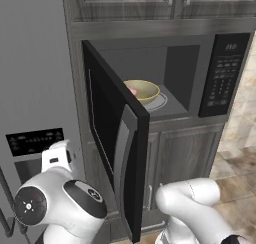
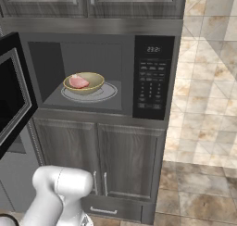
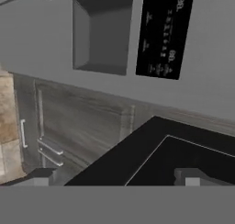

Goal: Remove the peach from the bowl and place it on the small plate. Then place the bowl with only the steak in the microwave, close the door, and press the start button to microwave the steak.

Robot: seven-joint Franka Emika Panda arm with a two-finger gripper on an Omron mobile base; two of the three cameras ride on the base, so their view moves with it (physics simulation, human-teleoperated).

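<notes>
The microwave [image 1: 175, 48] [image 2: 92, 44] stands open, its black door [image 1: 112, 133] [image 2: 11, 95] swung out to the left. Inside, the olive-yellow bowl [image 1: 146, 94] [image 2: 86, 89] rests on the glass turntable [image 2: 110, 93], holding the pink steak [image 2: 78, 82] [image 1: 132, 91]. My gripper [image 3: 117, 177] is open with nothing between its fingertips [image 3: 42, 176]. It hovers close over the door's outer black face [image 3: 183, 154] and points toward the grey fridge front. The peach and the small plate are out of view.
The keypad panel [image 1: 224, 73] [image 2: 152, 77] sits at the microwave's right. Dark wood cabinets [image 2: 99, 158] [image 1: 185, 155] [image 3: 78, 122] run below. The grey fridge with its dispenser recess [image 3: 101, 32] and control panel [image 1: 34, 140] [image 3: 163, 32] stands left of the door. Tiled floor [image 2: 203, 128] lies to the right.
</notes>
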